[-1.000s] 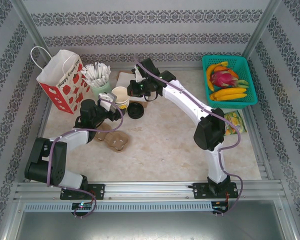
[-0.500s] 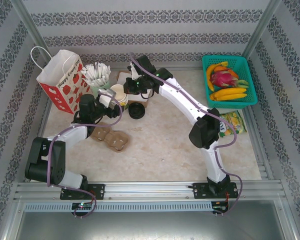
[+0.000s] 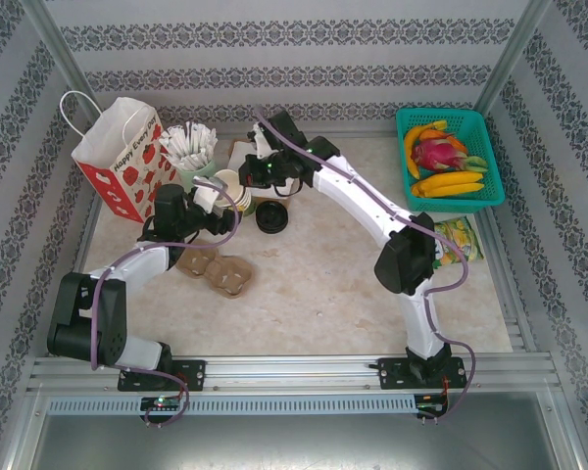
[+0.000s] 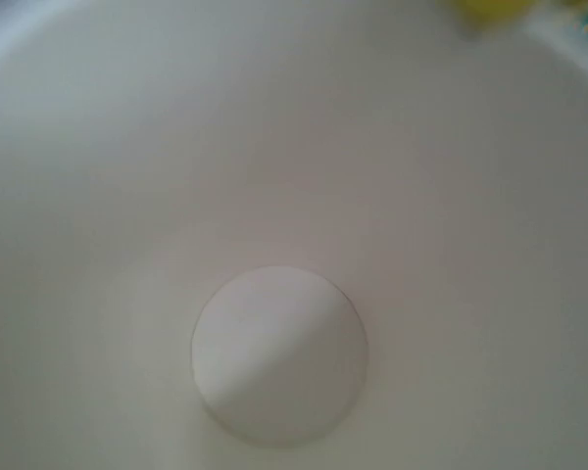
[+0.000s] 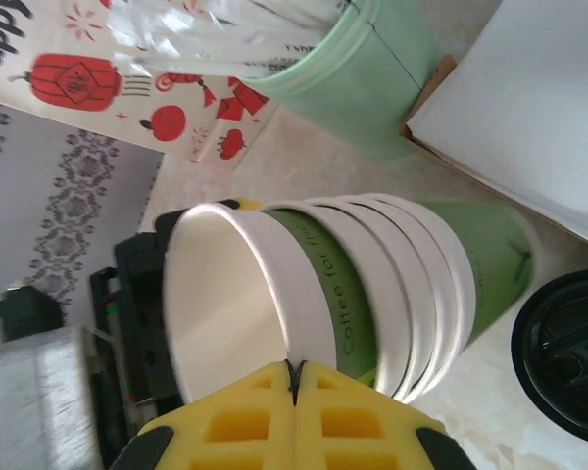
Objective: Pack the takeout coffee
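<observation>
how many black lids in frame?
1. The lid is just right of the cup stack, at the far side of the table; it is also at the right wrist view's lower right edge. The arms could hide more.

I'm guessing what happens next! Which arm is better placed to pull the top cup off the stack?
Right. The left gripper is open at the top cup, its camera looking straight inside. The right gripper is shut on the top cup's rim.
</observation>
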Robot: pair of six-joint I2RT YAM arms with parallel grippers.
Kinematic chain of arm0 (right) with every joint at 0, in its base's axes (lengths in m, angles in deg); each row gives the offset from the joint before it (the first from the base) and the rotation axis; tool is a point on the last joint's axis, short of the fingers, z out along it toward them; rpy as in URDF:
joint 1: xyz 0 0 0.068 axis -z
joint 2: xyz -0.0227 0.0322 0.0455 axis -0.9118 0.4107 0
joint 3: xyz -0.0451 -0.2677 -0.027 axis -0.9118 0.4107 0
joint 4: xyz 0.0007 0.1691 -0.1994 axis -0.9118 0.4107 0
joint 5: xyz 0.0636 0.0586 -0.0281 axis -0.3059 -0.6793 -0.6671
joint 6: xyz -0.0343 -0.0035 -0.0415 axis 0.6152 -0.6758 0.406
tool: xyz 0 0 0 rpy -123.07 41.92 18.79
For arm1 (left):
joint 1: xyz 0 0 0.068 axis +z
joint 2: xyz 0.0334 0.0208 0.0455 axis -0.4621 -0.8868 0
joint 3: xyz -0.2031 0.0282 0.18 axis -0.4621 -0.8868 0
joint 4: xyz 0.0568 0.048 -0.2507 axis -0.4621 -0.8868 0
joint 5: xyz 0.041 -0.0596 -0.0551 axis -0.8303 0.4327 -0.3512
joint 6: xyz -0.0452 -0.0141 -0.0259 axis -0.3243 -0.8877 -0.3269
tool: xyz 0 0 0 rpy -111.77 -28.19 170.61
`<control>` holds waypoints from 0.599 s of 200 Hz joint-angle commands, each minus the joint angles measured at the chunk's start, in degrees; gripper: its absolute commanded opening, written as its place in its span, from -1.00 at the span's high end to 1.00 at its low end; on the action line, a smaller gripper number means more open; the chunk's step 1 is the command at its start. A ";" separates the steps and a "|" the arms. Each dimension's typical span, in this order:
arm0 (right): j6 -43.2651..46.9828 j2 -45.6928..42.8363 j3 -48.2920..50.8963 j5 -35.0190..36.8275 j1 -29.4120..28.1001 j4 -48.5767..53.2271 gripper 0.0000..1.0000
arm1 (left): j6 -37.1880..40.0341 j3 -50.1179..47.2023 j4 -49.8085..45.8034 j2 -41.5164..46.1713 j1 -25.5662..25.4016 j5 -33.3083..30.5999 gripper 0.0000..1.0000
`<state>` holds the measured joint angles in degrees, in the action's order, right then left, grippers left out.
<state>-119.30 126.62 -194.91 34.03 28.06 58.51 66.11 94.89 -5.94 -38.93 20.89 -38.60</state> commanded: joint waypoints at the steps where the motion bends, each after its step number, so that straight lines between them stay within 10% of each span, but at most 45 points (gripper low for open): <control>1: -1.02 -9.46 3.98 -1.20 4.36 -6.63 1.00 | 1.53 -0.77 -5.61 -0.18 0.32 -1.43 -0.59; 80: 1.95 -6.53 0.85 1.47 1.30 -2.11 1.00 | 0.37 -0.84 -6.26 1.87 1.02 -0.42 -0.59; 102: 2.87 -6.22 2.59 4.12 0.83 -0.40 0.31 | 0.03 -0.79 -5.68 1.49 1.03 0.41 -0.59; 120: 3.43 -3.92 2.48 5.74 0.13 1.22 0.14 | 0.02 -0.60 -5.59 1.27 1.09 0.85 -0.59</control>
<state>-117.66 121.22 -192.94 36.18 28.78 56.52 66.37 94.47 -12.12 -38.93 21.29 -39.59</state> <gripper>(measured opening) 0.398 0.800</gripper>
